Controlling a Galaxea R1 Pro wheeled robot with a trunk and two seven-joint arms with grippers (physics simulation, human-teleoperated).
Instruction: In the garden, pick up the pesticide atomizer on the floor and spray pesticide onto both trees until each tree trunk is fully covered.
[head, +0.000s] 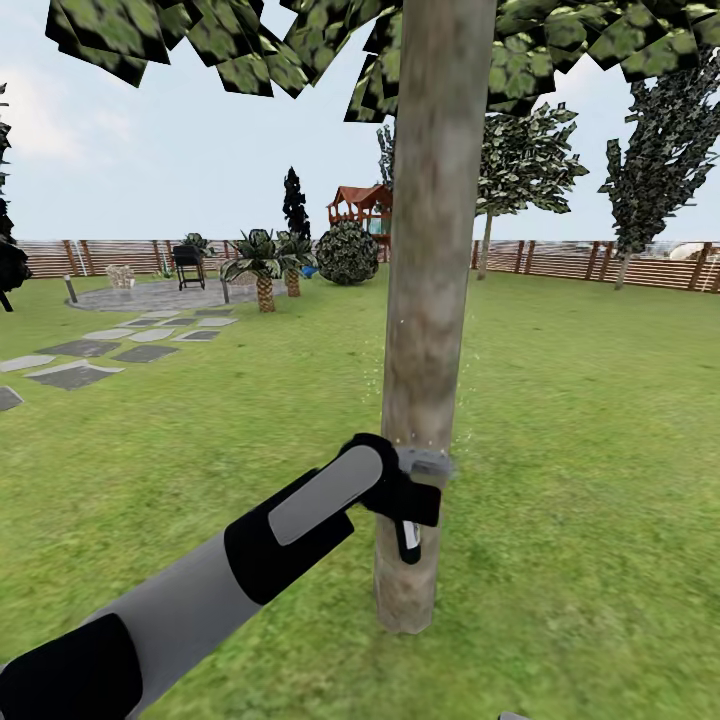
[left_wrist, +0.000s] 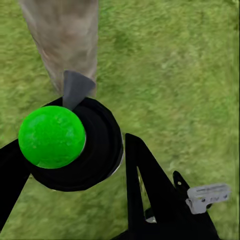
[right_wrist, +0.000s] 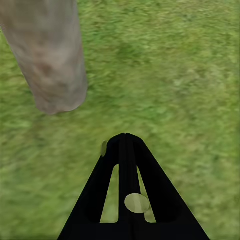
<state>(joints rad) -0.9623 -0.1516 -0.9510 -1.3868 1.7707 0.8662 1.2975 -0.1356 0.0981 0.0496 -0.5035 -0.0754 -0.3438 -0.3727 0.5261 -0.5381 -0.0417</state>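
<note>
Head view: the left hand (head: 405, 500) is at the near tree trunk (head: 432, 300), low down on the side facing the camera, gripping the pesticide atomizer (head: 425, 463), whose grey nozzle lies against the bark. Fine specks hang around the trunk just above the nozzle. Open lawn (head: 580, 420) surrounds the trunk on all sides; grey paving stones (head: 90, 350) lie well apart to the left, and the slatted fence (head: 600, 262) closes the far edge.

Left wrist view: the atomizer's black body with its green cap (left_wrist: 52, 136) sits clamped between the black fingers (left_wrist: 150, 190). The grey nozzle (left_wrist: 75, 89) points at the trunk (left_wrist: 65, 40). Contents cannot be seen.

Right wrist view: the right hand (right_wrist: 126, 187) has both fingers pressed together, holding nothing, above grass, with the trunk base (right_wrist: 50, 65) near.
</note>
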